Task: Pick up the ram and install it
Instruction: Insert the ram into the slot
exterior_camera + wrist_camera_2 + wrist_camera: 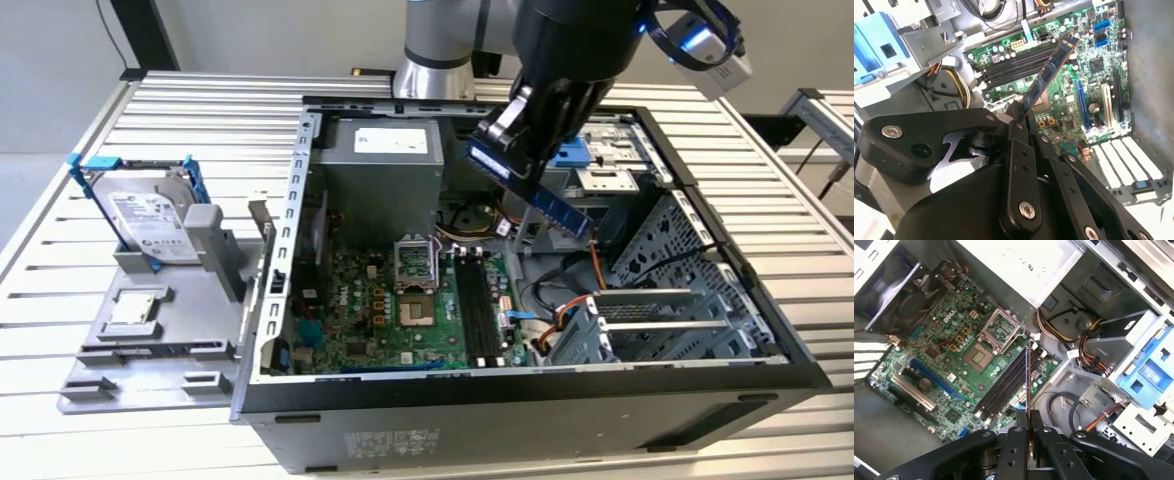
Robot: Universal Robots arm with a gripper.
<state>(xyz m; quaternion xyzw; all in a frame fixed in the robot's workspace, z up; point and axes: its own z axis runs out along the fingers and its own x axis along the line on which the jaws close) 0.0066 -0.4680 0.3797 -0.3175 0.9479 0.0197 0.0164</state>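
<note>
The pincer [511, 150] is clamped on the ram [558, 205], gripping it near the middle so that the bluish-green stick juts out past the fingertips and hangs tilted over the open computer case [694, 360]. In the first wrist view the ram [1027, 380] shows edge-on ahead of the pincer [1027, 429], with the black memory slots [1004, 385] to its left and well apart from it; nothing is seated yet. The CPU socket [999, 330] lies just beside those slots. To seat it well, the stick's long edge probably needs to be level and parallel with one slot, centred over it and pressed evenly, since a slanted approach risks jamming one corner
</note>
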